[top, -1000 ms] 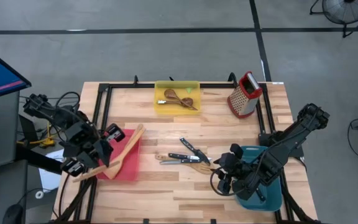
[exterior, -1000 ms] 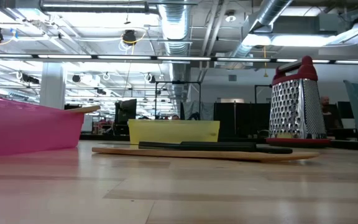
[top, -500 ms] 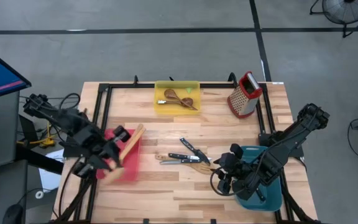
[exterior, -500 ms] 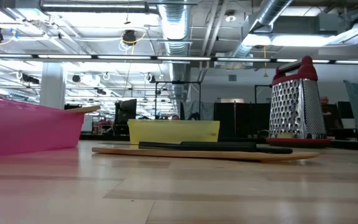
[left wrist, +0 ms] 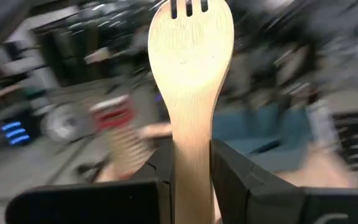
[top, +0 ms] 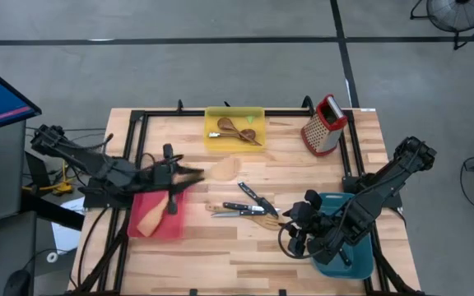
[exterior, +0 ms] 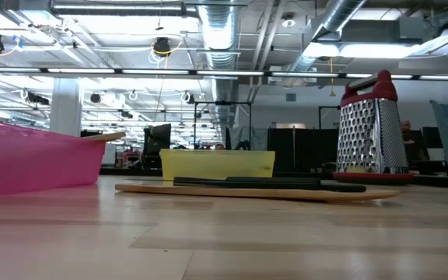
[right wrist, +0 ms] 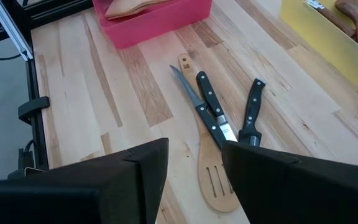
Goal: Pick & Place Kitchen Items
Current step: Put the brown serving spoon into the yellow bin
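1. High view: the left gripper (top: 189, 173) is seen over the table's left-middle, just past the inner edge of the red rectangular plastic bin (top: 160, 215), with a pale wooden slotted spatula (top: 223, 168) held out toward the table's centre.
2. Left wrist view: the pale wooden slotted spatula (left wrist: 190, 74) is clamped by its handle between the two dark fingers (left wrist: 161, 168), which are nearly closed; its slotted head is pointed away from the wrist.
3. Another pale wooden spatula (top: 151, 219) is seen lying in the red bin.
4. Two dark brown wooden spoons (top: 239, 129) are lying in the yellow rectangular plastic bin (top: 234, 112) at the table's far edge.
5. Three black-handled steel-bladed knives (top: 249, 201) are lying mid-table, crossed over a pale wooden slotted turner (top: 253, 219); the same pile is seen in the right wrist view, knives (right wrist: 215, 117) on top of the turner (right wrist: 211, 180).
6. The right gripper (top: 299, 228) is parked near the table's near-right side, beside the teal rectangular bin (top: 360, 266); its fingers are partly open and nothing is held.
7. A red-topped metal box grater (top: 324, 125) is standing upright at the far right corner.
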Robot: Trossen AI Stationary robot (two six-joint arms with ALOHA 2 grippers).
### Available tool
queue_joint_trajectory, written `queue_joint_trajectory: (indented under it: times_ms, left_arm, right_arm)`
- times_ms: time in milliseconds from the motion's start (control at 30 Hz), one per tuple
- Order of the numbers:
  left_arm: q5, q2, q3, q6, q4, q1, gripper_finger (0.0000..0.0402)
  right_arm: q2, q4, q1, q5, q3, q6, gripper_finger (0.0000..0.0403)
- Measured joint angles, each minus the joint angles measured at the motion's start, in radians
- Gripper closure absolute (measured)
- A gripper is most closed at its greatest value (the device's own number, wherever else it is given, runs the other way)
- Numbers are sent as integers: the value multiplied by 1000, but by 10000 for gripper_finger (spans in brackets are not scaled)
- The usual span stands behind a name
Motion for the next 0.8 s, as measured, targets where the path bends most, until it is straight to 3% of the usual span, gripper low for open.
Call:
queue_joint_trajectory:
  times_ms: [167, 367, 533, 800]
  left_arm:
    - [-186, 9, -87, 27, 3, 45, 348]
    - [-238, 20, -171, 27, -1, 141, 348]
    - [-163, 43, -177, 56, 4, 259, 348]
    - [75, 108, -176, 88, 5, 547, 348]
  right_arm:
    - [0, 0, 0, 0, 0, -1, 240]
    - [0, -1, 0, 0, 0, -8, 240]
    - [0, -5, -5, 0, 0, -10, 240]
    - [0, -9, -27, -3, 0, -36, 240]
